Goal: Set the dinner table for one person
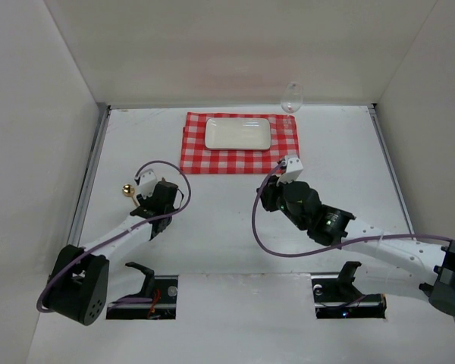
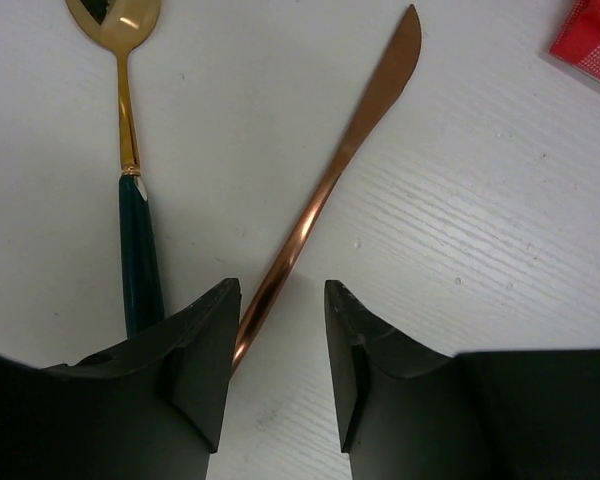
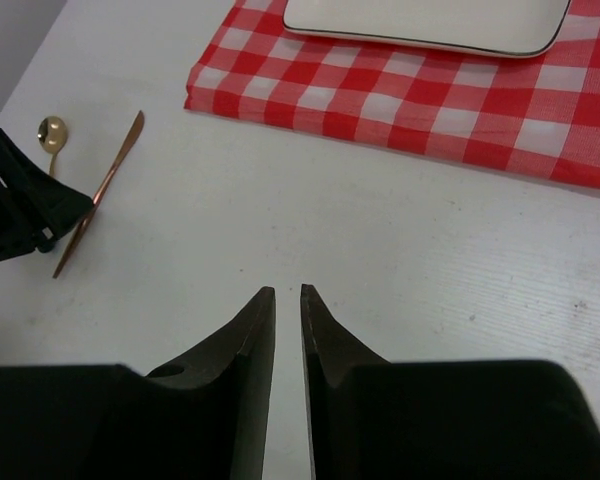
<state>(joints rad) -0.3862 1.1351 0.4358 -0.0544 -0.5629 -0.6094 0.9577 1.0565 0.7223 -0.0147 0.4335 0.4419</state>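
On the white dinner table (image 1: 212, 235) lies a copper knife (image 2: 365, 110), its handle end resting between the fingers of my left gripper (image 2: 280, 290), close to the left finger. That gripper is open and low over the table. Beside the knife lies a spoon (image 2: 140, 250) with a gold bowl and a dark green handle. My right gripper (image 3: 288, 290) is shut on nothing above bare table, short of the red-and-white checked cloth (image 3: 400, 110). From there the knife (image 3: 100, 195) and spoon (image 3: 50, 130) show at the left.
A white rectangular plate (image 1: 238, 133) sits on the checked cloth (image 1: 205, 155) at the back middle. A wine glass (image 1: 290, 97) stands behind the cloth's right corner. White walls close in the table on three sides. Metal rails (image 1: 91, 178) run along its edges.
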